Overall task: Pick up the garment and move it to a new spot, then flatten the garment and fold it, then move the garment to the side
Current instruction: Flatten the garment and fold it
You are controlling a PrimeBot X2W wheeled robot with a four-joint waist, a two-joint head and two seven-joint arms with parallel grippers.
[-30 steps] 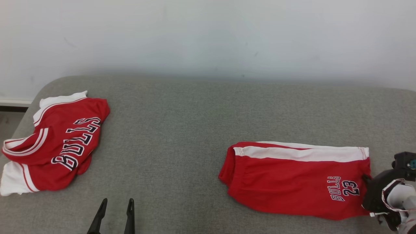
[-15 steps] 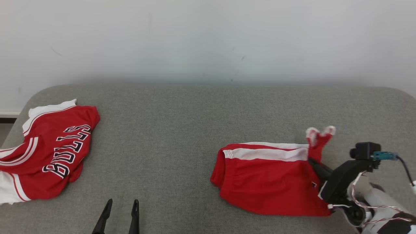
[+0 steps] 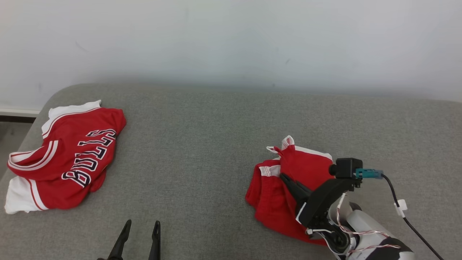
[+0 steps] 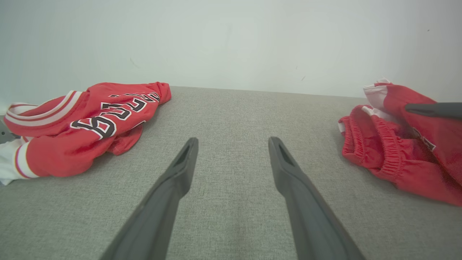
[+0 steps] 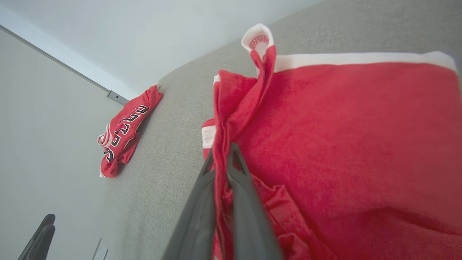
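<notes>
Our right gripper (image 5: 222,153) has its two dark fingers pressed together on a fold of the red shorts (image 3: 306,162), pinching the cloth just below a white-trimmed hem corner that stands up above the fingertips. From that pinch the red fabric drapes back over the layer beneath it, so the shorts lie partly doubled over on the right part of the grey fabric-covered tabletop (image 3: 216,144). In the left wrist view we see the gathered elastic waistband at the end of the shorts that faces the middle of the tabletop. A white stripe runs along their far edge. Our left gripper (image 3: 141,224) is spread wide with nothing between its fingers. It hovers at the near edge over bare grey cloth, between the two garments and well apart from both. Its fingertips do not touch the surface. A red and white jersey (image 3: 72,155) with BULLS lettering lies crumpled near the far left corner of the tabletop, well apart from the shorts. A black cable with a teal plug (image 3: 368,174) leads from the small camera on our right wrist, and a plain white wall (image 3: 231,36) stands behind the tabletop.
</notes>
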